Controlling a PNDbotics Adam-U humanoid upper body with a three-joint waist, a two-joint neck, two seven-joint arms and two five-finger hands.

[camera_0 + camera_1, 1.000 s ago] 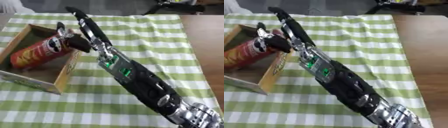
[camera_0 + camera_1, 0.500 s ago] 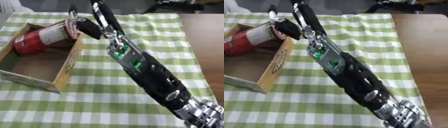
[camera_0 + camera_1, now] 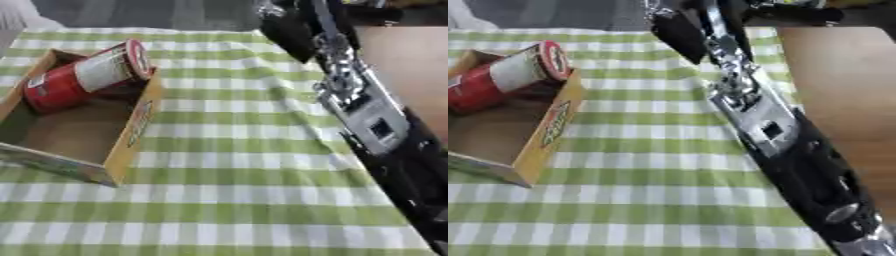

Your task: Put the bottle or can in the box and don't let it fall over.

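Observation:
A red can with a pale label band lies tilted in the open cardboard box at the left. Its lid end rests on the top of the box's right wall and its other end points down toward the box's far left corner. My right arm rises steeply from the lower right, and its hand is up at the top edge, well to the right of the can and apart from it. The hand is dark and blurred and partly cut off. My left hand shows in no view.
A green and white checked cloth covers the table. Bare brown tabletop lies to the right of the cloth. Dark objects stand along the far edge.
My right hand has let go of the can and lifted up and to the right. The can stays in the box, leaning on its right wall.

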